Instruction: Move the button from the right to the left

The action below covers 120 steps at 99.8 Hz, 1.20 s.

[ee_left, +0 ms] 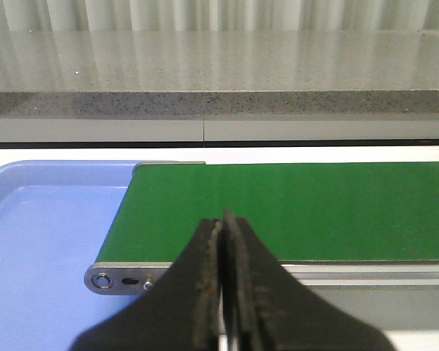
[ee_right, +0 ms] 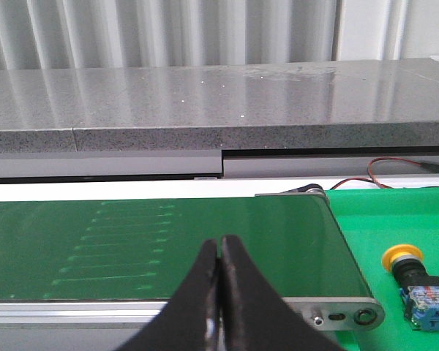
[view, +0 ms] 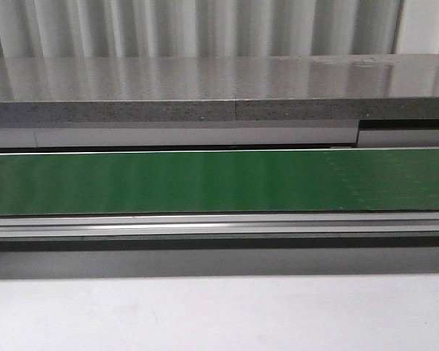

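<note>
Both of our grippers are pressed shut and hold nothing. We go from left to right. On the far left we see a blue tray (ee_left: 36,241) next to the left end of the green belt (ee_left: 293,212). Our left gripper (ee_left: 223,278) hangs just in front of that end of the belt, fingers squeezed together. In the front view the belt (view: 205,181) runs all the way across, with a grey stone shelf (view: 205,88) behind it, and we see no arm and no button there. Our right gripper (ee_right: 219,292) hangs in front of the right end of the belt, fingers together too. Past that end, on a green mat (ee_right: 402,219), lies the button (ee_right: 417,281). In this view it shows a yellow cap on a dark body, with a pale and blue block at its other end, and it lies on its side, apart from the belt. Red and dark wires (ee_right: 380,172) run behind the mat. We think the button is small, hard and light, so it will not squash. The round cap could roll or slip, so we think the flat sides of the block are the best place to pinch. Our right gripper must open first, since nothing is picked up yet.
</note>
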### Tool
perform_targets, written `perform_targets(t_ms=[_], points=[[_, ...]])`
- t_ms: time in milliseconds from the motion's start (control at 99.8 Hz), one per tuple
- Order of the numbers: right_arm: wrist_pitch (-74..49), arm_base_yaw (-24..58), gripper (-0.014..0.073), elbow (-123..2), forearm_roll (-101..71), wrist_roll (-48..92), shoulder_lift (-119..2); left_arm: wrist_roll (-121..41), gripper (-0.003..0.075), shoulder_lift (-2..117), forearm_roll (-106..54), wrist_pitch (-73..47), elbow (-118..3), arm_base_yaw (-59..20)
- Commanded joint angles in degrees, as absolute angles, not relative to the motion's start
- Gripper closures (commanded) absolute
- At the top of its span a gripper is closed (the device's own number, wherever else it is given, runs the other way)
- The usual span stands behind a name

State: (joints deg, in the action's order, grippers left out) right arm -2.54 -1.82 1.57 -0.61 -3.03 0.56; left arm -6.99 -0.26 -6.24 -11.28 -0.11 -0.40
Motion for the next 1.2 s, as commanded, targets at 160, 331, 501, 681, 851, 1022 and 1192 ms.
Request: perform_targets(t_ms=[160, 331, 501, 681, 851, 1022, 1192], points=[[1.7, -2.2, 0.066, 0.6, 0.0, -2.8, 1.5, -6.6, 0.074, -2.2, -6.6, -7.0, 1.3, -0.4], [1.7, -2.2, 0.066, 0.6, 0.0, -2.8, 1.5, -6.6, 0.074, -2.2, -6.6, -7.0, 1.3, -0.4], [1.7, -2.2, 0.066, 0.6, 0.0, -2.8, 1.5, -6.6, 0.074, -2.2, -6.6, -7.0, 1.3, -0.4], [1.8, -2.2, 0.066, 0.6, 0.0, -2.8, 1.5, -6.6, 0.074, -2.2, -6.6, -7.0, 1.3, -0.4], [1.3, -2.2, 0.066, -1.0, 0.0, -2.8, 1.5, -6.6, 0.074, -2.2, -6.6, -7.0, 1.3, -0.4], [-6.2, -2.2, 0.066, -7.4, 0.0, -2.8, -1.0, -6.6, 0.074, -2.2, -6.6, -7.0, 1.3, -0.4], [-17.2, -2.2, 0.066, -14.9, 0.0, -2.8, -8.1, -6.6, 0.074, -2.2, -6.6, -7.0, 1.3, -0.4]])
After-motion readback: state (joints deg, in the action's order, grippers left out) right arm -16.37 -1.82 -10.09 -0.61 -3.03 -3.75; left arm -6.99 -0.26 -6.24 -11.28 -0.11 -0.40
